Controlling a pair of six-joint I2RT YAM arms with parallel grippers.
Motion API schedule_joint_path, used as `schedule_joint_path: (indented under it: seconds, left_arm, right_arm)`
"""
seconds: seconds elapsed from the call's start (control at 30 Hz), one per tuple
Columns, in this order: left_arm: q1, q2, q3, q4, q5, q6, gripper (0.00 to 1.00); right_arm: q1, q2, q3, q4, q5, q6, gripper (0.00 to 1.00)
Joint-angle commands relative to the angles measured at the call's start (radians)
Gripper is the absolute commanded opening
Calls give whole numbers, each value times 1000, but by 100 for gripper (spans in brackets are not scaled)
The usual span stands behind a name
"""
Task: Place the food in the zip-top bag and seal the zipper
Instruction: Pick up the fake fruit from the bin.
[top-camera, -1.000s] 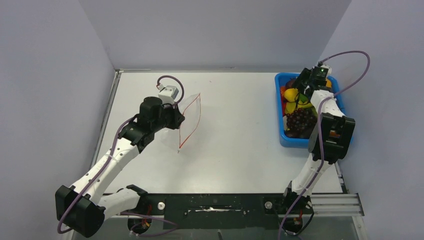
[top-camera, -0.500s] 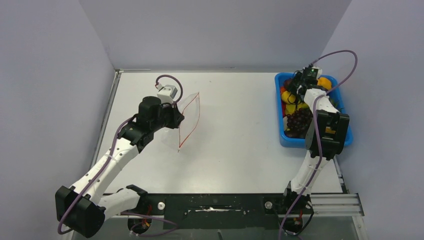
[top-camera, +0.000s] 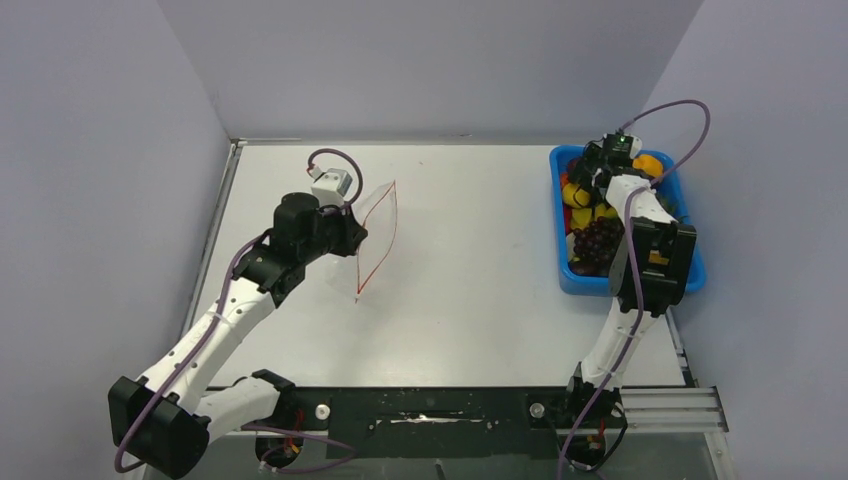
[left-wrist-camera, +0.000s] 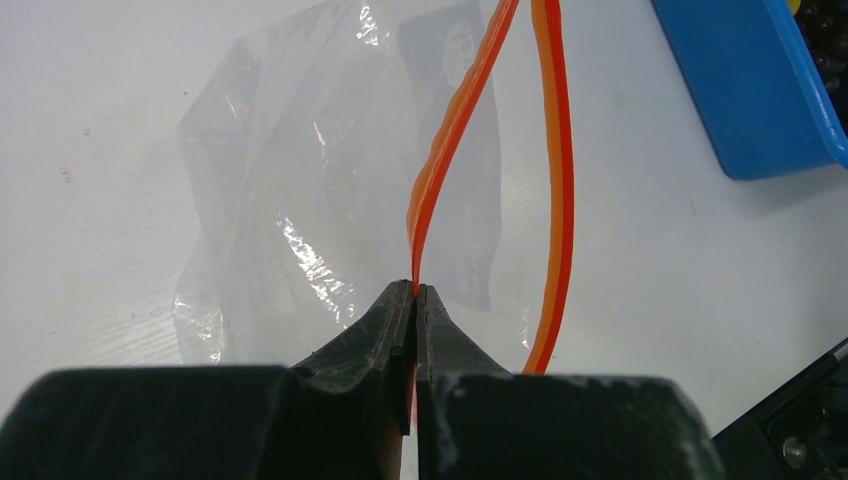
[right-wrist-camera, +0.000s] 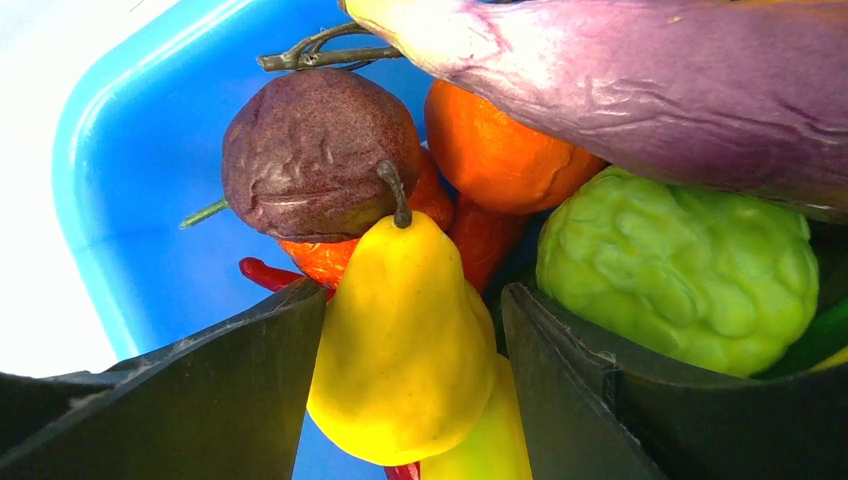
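Note:
The clear zip-top bag (top-camera: 378, 228) stands upright left of the table's middle, its mouth spread open. My left gripper (top-camera: 352, 232) is shut on one side of the red zipper (top-camera: 384, 240). In the left wrist view the shut gripper (left-wrist-camera: 414, 290) pinches the near zipper strip (left-wrist-camera: 455, 130), and the other strip bows away to the right. The food lies in the blue bin (top-camera: 580, 283). My right gripper (top-camera: 585, 186) is down in the bin. In the right wrist view it is open (right-wrist-camera: 412, 300), with its fingers (right-wrist-camera: 230, 370) either side of a yellow pear (right-wrist-camera: 405, 340).
Around the pear lie a brown-purple fruit (right-wrist-camera: 310, 150), an orange (right-wrist-camera: 490, 130), a bumpy green fruit (right-wrist-camera: 680, 270) and a purple eggplant (right-wrist-camera: 650, 70). Purple grapes (top-camera: 598, 240) lie nearer in the bin. The bin's corner shows in the left wrist view (left-wrist-camera: 750, 90).
My right gripper has moved left and down into the far end of the bin, onto the yellow pear. My left gripper has held the bag nearly still.

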Motion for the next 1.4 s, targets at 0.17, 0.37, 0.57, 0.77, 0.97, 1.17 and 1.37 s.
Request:
schedule_joint_path:
  seconds: [0.17, 0.37, 0.57, 0.77, 0.97, 1.17, 1.37]
  left_arm:
    - [11, -31, 0, 71, 13, -8, 0]
    - [19, -31, -2, 77, 20, -13, 0]
    - [21, -30, -5, 78, 11, -13, 0]
    - [20, -30, -5, 73, -7, -10, 0]
    - [22, -29, -11, 81, -14, -16, 0]
    - [22, -27, -18, 90, -22, -30, 0]
    - [22, -20, -11, 120, -17, -64, 0]
  right_arm:
    - [3, 12, 29, -2, -27, -26, 65]
    - [3, -18, 15, 3, -25, -43, 49]
    - [11, -75, -31, 9, -14, -58, 43]
    - [58, -138, -71, -1, 81, -95, 38]
    - [97, -185, -82, -43, 206, -120, 36]
    - [140, -258, -108, -65, 313, -145, 35]
    - [185, -315, -123, -127, 414, -161, 35]
